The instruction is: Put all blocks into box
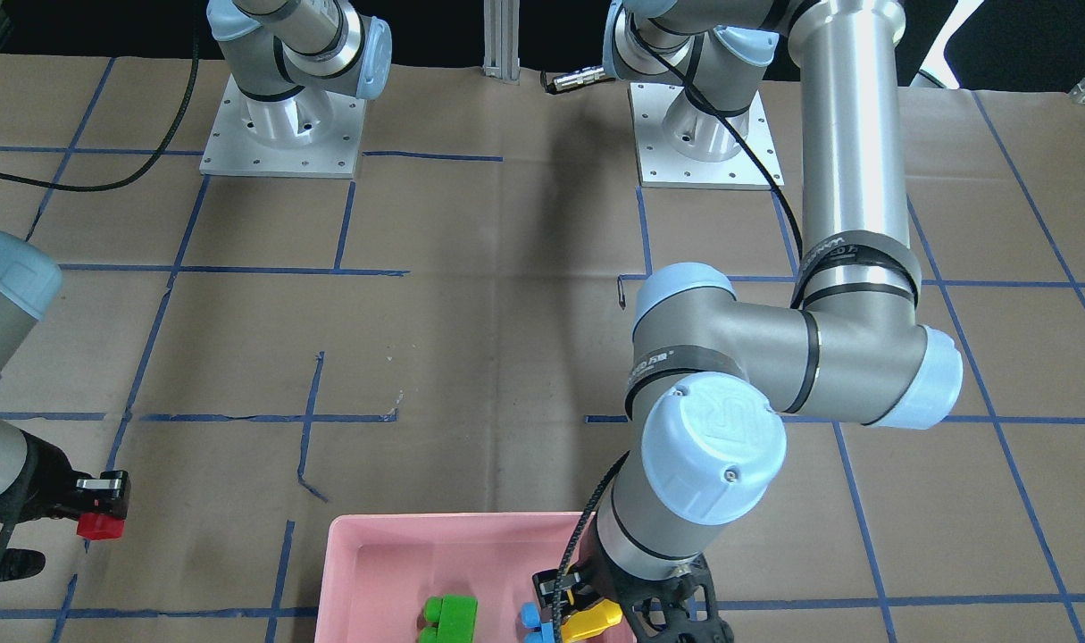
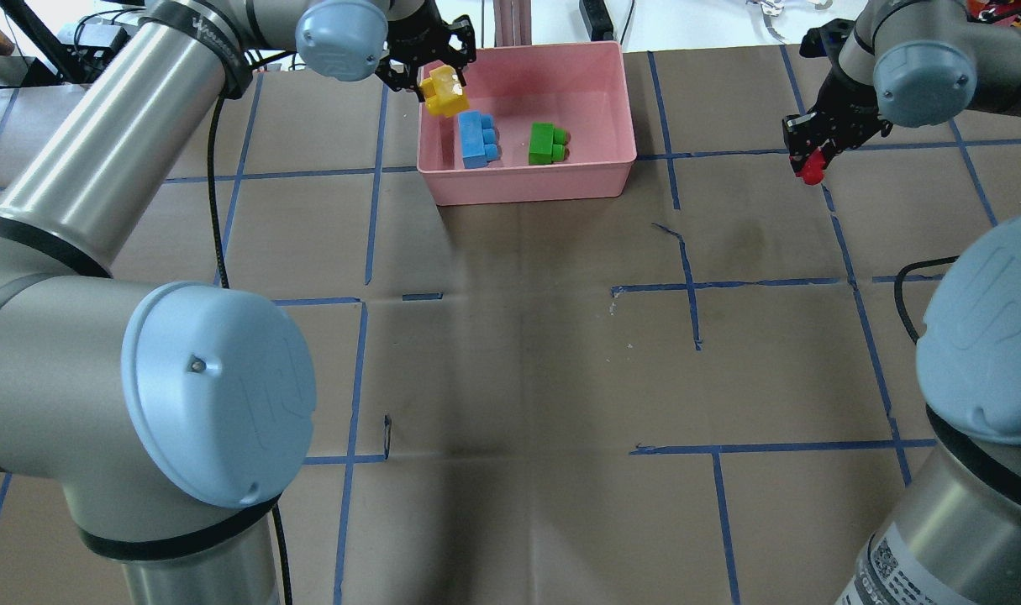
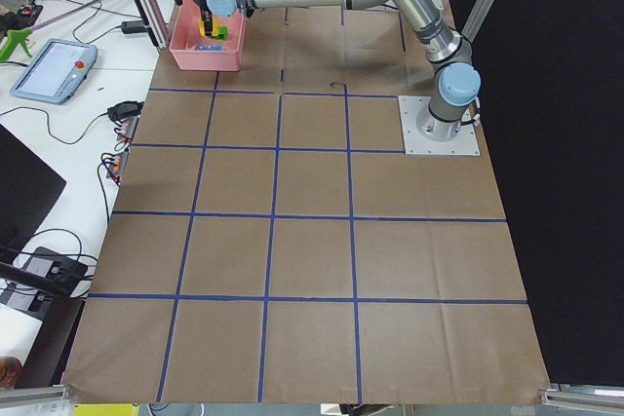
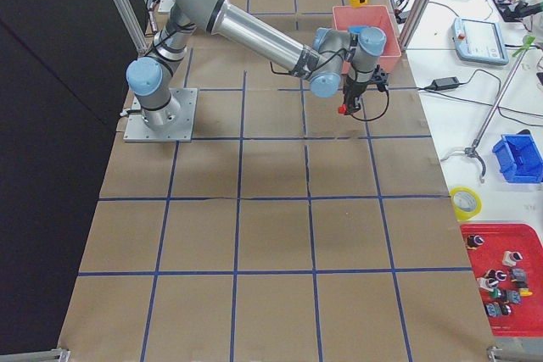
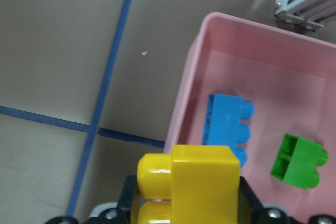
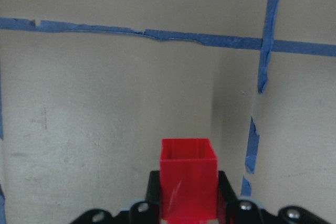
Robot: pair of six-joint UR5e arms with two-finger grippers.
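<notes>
Sideways, blue brick (image 2: pixel 476 139) lies lengthwise along box (image 2: pixel 527 186) wall.

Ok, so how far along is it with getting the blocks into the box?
Half done: the blue brick and green brick lie in the pink box. In hand: the left gripper holds the yellow brick over the box's rim, the right gripper holds the red brick above the table, away from the box. Left: releasing both inside.

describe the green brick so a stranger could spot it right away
Find the pink tray at the far edge of the table in the overhead view. Two bricks lie inside it, apart; the green brick is nearer the tray's middle, shorter than the light blue brick by its left wall.
</notes>
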